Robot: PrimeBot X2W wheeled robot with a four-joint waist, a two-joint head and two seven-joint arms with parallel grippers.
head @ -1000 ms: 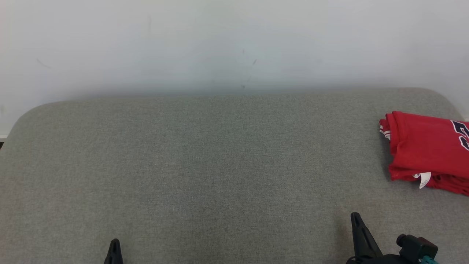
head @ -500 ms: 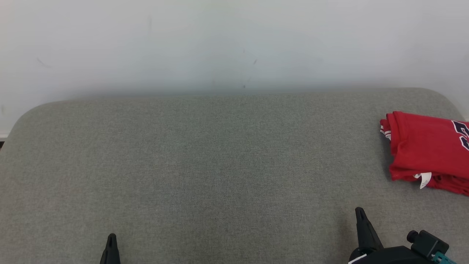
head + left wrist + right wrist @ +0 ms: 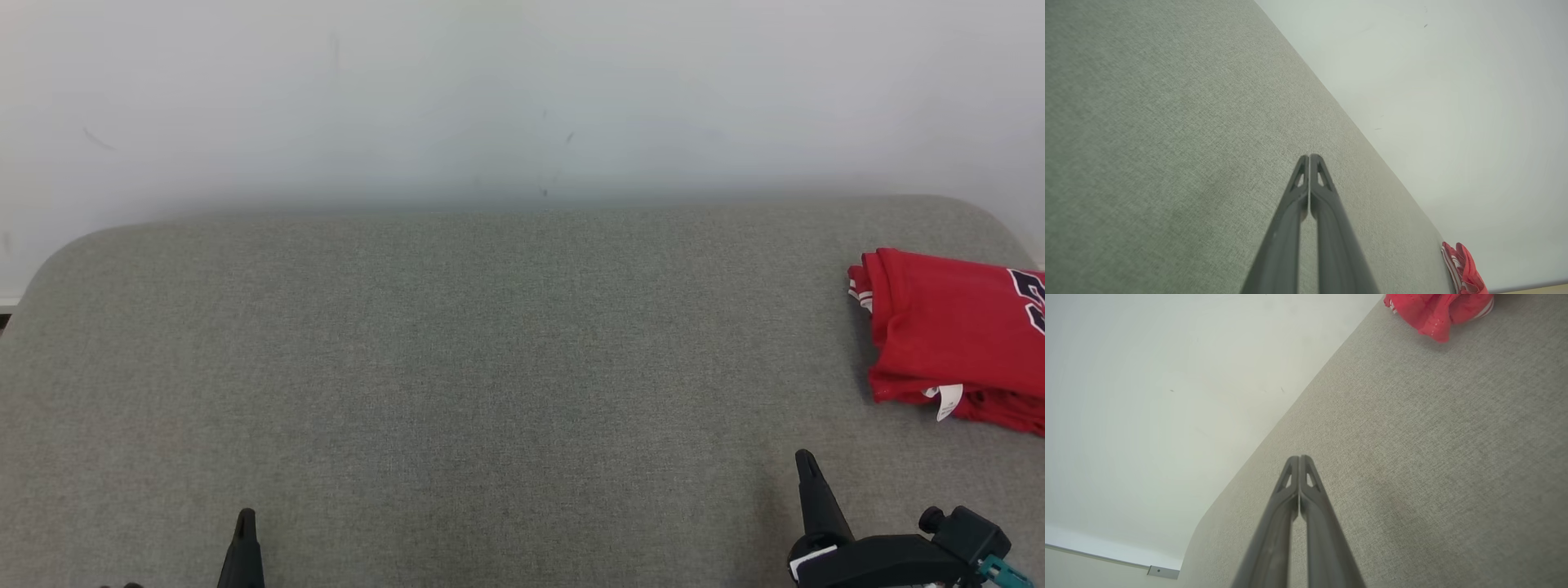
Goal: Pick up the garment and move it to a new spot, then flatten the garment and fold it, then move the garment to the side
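Jaws shut and empty on both arms, left gripper (image 3: 245, 518) and right gripper (image 3: 806, 459) at the near edge over the grey fabric surface (image 3: 490, 343), folded red garment (image 3: 947, 327) further back at its right side, well apart from both, white wall (image 3: 522, 98) behind.

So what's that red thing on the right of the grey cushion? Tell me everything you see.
A red garment, seemingly a sports jersey of soft knit, folded into a flat layered stack. Dark white-edged lettering on top is cut off by the picture's edge; striped trim shows at its left end, a small white tag at its near edge. It lies at the far right of the grey fabric surface; nothing else touches it.
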